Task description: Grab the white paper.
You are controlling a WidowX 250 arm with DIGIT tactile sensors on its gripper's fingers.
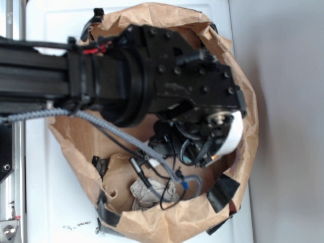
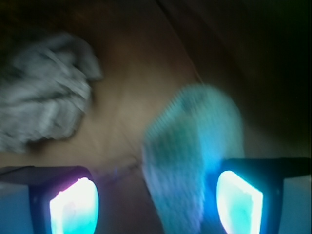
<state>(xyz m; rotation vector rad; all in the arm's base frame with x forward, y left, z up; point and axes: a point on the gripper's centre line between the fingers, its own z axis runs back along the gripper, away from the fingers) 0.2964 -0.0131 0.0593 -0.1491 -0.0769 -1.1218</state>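
My jaws (image 2: 156, 202) hang spread and empty inside the brown bag (image 1: 152, 23). I see the white paper (image 2: 41, 92) at ten o'clock on the wrist view, the teal cloth (image 2: 187, 161) between the pads

Brown paper bag (image 1: 223, 43) on white table (image 1: 55, 202)

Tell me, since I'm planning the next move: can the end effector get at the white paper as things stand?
Probably yes. The end effector is open inside the brown bag, and the white paper lies uncovered off to one side. The teal cloth, not the paper, sits between the fingers, so it must shift sideways first.
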